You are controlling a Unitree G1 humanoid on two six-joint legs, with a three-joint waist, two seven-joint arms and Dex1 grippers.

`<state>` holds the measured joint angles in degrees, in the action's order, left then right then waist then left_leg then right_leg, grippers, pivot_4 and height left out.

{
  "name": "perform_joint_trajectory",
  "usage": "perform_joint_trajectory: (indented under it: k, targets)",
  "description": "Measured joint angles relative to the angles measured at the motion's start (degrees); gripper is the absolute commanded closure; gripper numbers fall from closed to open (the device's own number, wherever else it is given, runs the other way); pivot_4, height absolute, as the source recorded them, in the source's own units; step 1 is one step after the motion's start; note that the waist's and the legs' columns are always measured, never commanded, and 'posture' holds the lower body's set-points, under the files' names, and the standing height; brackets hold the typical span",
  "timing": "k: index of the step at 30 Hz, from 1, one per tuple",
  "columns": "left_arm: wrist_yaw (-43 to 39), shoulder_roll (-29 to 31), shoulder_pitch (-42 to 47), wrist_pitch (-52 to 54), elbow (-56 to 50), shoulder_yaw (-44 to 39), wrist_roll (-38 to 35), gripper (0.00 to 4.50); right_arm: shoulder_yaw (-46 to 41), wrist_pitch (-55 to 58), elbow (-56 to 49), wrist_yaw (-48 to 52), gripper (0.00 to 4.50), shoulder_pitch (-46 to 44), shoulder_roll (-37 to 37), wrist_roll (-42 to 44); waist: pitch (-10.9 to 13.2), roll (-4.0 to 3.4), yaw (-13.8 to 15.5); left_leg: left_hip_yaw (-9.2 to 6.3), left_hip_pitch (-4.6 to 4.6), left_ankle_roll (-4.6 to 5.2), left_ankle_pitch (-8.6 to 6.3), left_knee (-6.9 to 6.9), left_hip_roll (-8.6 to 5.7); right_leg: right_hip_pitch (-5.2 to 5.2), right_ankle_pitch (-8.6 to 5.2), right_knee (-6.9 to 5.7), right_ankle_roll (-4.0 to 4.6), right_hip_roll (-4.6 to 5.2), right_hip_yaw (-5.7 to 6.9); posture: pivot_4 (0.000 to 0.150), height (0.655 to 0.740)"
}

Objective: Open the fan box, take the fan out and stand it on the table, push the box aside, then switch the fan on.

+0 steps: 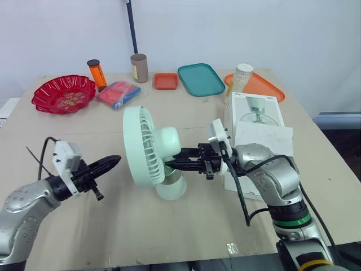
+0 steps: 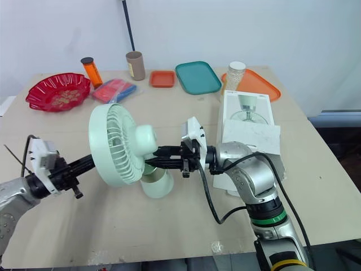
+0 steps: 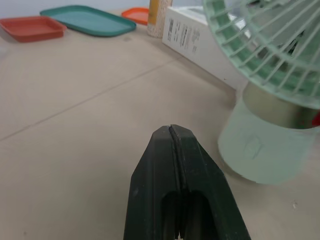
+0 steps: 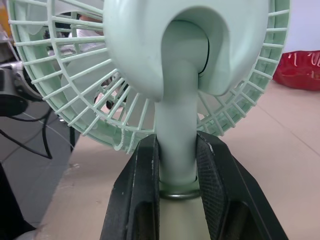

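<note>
At the far left of the table (image 1: 113,226), towards its back edge, sits a red scalloped bowl (image 1: 63,93) with a gold pattern inside. Nearer the front, the left gripper (image 1: 117,160) hangs above the tabletop with its two black fingers pressed flat together and nothing between them. Its tips point at the fan's grille and stop just short of it. Behind it stand an orange bottle (image 1: 97,74) with a black cap, a red and blue packet (image 1: 118,94) lying flat, and a brown cardboard tube (image 1: 139,68). The tube has a pale label whose print is too small to read.

The fan (image 1: 148,148), pale green, is out of its box. It stands upright on its round base near the middle of the table, with the grille facing the left gripper. A small orange-red tray (image 1: 166,81) lies at the back. The right gripper (image 1: 171,165) reaches in from behind the fan's head. Its fingers (image 4: 142,165) are clamped on either side of the fan's neck, just above the base.

Further right lie a teal tray (image 1: 201,79), a white-capped jar (image 1: 241,78) and an orange tray (image 1: 265,87). The fan box (image 1: 256,113), white, lies flat just right of the fan. It has a drawing of a fan on top and lines of small print on its side that cannot be read.
</note>
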<state>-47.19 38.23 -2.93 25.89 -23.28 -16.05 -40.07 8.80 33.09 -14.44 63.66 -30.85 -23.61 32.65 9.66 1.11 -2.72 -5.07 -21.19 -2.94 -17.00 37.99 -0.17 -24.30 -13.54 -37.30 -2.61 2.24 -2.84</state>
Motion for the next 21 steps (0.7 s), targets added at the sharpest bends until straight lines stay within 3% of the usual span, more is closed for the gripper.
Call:
perform_joint_trajectory:
  k: [11, 21]
  targets:
    - [-2.1, -0.4, 1.9, -0.6, 0.4, 9.4, 5.4, 4.49, 1.9, -6.6, 5.8, -1.2, 3.56, 3.5, 1.7, -4.1, 0.0, 0.00, 0.0, 0.05, 0.02, 0.00, 0.00, 0.00, 0.00, -0.01, 0.00, -0.01, 0.00, 0.00, -0.04, 0.150, 0.7400]
    - [-3.7, -1.0, 3.8, -1.1, 2.5, 12.8, 7.7, 4.49, 2.5, -10.4, 5.8, -1.1, 3.56, 5.2, 2.3, -5.2, 0.0, -0.02, -0.1, 0.10, 0.15, 0.00, 0.00, 0.01, 0.02, 0.07, 0.00, -0.08, 0.00, -0.04, -0.10, 0.150, 0.7400]
